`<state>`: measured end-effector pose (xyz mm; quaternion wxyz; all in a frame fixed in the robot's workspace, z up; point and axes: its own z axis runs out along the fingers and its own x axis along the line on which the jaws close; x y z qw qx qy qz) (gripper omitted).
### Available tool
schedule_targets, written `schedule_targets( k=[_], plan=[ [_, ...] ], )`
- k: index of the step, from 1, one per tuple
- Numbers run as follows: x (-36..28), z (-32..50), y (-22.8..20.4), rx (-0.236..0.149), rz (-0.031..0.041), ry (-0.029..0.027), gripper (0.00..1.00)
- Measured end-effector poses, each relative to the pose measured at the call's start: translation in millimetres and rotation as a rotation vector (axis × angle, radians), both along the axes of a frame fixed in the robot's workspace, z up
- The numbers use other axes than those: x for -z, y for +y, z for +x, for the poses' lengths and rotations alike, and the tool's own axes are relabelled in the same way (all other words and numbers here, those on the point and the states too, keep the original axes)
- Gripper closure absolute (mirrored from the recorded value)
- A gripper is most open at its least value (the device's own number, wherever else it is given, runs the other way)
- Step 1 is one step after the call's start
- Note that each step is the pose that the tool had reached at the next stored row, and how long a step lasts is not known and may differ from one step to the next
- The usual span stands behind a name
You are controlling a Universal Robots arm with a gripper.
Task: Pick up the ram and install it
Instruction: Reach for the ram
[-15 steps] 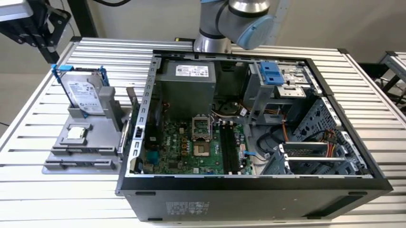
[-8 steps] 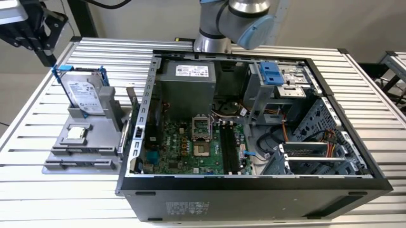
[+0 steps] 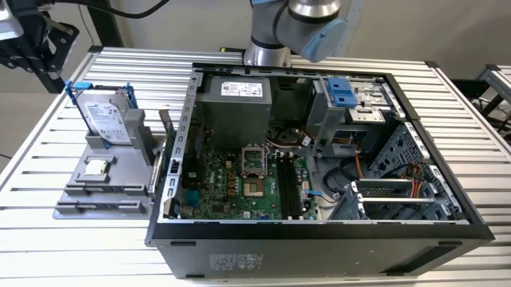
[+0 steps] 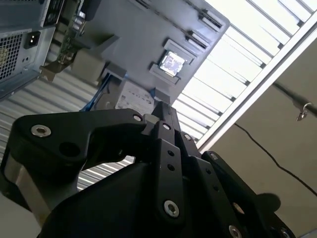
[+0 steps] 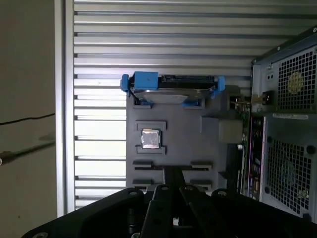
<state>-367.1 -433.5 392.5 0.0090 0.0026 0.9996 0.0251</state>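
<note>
The ram (image 3: 167,133) is a thin dark stick standing on its edge in the grey holder tray (image 3: 80,203), at the end away from the hard drive. In the first wrist view the ram (image 5: 243,144) appears edge-on in the long holders by my fingertips. My gripper (image 5: 172,181) hovers high above the tray with its black fingers together and nothing between them. In the second wrist view my gripper (image 4: 165,111) points at the tray. The black memory slots (image 3: 289,185) on the motherboard lie bare.
On the tray stand a silver hard drive in a blue frame (image 3: 104,113) and a small square processor chip (image 3: 97,166). The arm (image 3: 307,24) rises behind the case. A drive cage (image 3: 351,98) and cables (image 3: 351,173) crowd the case's right half. Ribbed metal table (image 3: 48,239) surrounds everything.
</note>
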Motion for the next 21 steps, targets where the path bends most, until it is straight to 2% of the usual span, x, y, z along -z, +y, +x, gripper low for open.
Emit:
schedule_targets(
  k=[15,21],
  plan=[
    [0.2,0.0,-43.9,0.000,0.0000,0.0018,1.00],
    [0.2,0.0,-56.6,0.000,-0.0001,0.0025,1.00]
  ],
)
